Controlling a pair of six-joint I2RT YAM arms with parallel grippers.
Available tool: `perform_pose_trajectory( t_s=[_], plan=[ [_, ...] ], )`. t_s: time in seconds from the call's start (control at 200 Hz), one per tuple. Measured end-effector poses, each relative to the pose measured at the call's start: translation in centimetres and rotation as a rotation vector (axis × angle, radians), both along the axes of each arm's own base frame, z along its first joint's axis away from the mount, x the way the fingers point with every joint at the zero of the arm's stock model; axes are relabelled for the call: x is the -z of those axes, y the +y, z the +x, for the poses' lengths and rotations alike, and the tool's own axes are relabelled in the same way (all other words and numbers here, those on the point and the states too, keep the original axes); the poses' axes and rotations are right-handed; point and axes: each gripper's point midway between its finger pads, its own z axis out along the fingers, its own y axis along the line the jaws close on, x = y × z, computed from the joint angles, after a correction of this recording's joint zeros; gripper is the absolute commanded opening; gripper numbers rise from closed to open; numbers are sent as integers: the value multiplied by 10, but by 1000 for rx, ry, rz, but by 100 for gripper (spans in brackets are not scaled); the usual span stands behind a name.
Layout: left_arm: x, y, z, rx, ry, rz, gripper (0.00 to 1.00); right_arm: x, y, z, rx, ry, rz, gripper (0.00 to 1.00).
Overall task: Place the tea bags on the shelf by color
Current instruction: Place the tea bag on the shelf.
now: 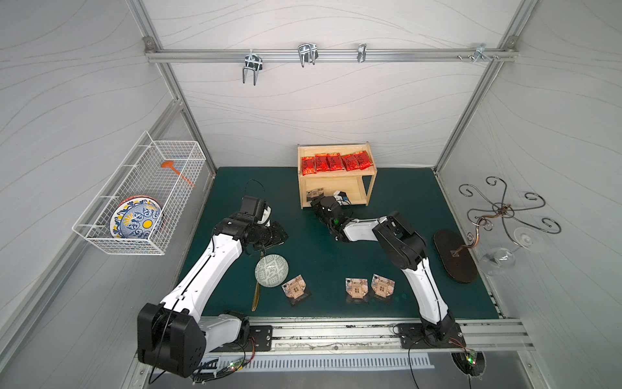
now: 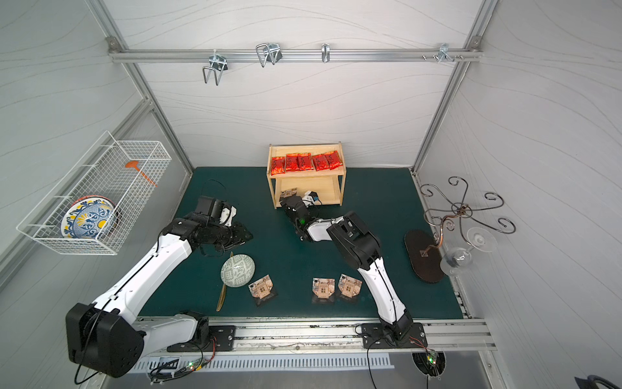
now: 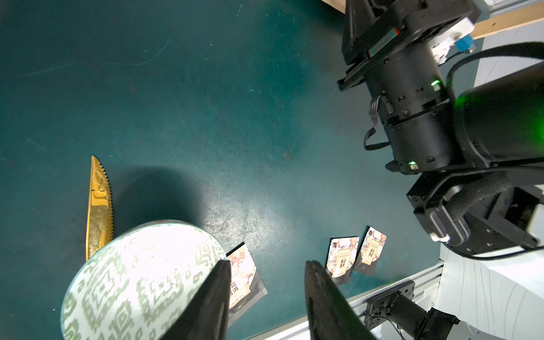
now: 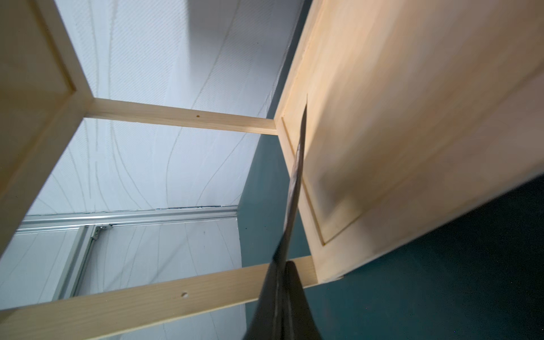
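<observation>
Pinching a brown tea pouch (image 1: 314, 194), the right jaws reach into the shelf's (image 1: 331, 147) low tier; bumping the rim could knock it loose. Left jaws are spread, empty.

Five red tea bags (image 1: 335, 162), four tan tea bags (image 1: 356, 288), one shelf (image 1: 331, 147), one bowl (image 1: 271, 270), one knife (image 1: 255, 301), one basket (image 1: 148, 168)

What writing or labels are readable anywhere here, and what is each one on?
No text is clear enough to quote.
On the red tea bags: dark print, too small to read.
On the tan-brown pouches: characters on the label, too blurred to read.
On the bowl: green pattern only, no words.
</observation>
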Motion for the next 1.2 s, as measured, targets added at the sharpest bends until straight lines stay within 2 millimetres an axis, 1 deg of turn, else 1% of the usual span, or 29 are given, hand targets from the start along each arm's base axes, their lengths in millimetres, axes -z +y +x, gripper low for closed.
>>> perform_pose_trajectory(
  t_s=[0.245,0.385,0.45,0.665,0.885,1.055,1.16,1.2],
  plan=[
    [0,0,0,0,2,1,46,-15,7,6,-6,-30,19,0],
    [1,0,0,-1,1,2,46,-18,15,12,-11,-42,33,0],
    [1,0,0,-1,2,2,46,-14,17,15,-13,-40,32,0],
    [1,0,0,-1,2,2,46,8,20,18,-13,-8,6,0],
    [1,0,0,-1,3,3,46,29,21,16,-17,30,-18,0],
    [1,0,0,-1,4,3,46,36,20,14,-20,64,-17,11],
    [1,1,0,-1,3,3,46,42,20,11,-24,82,-16,25],
    [1,1,0,-1,4,3,46,39,20,11,-24,77,-8,30]
  ],
)
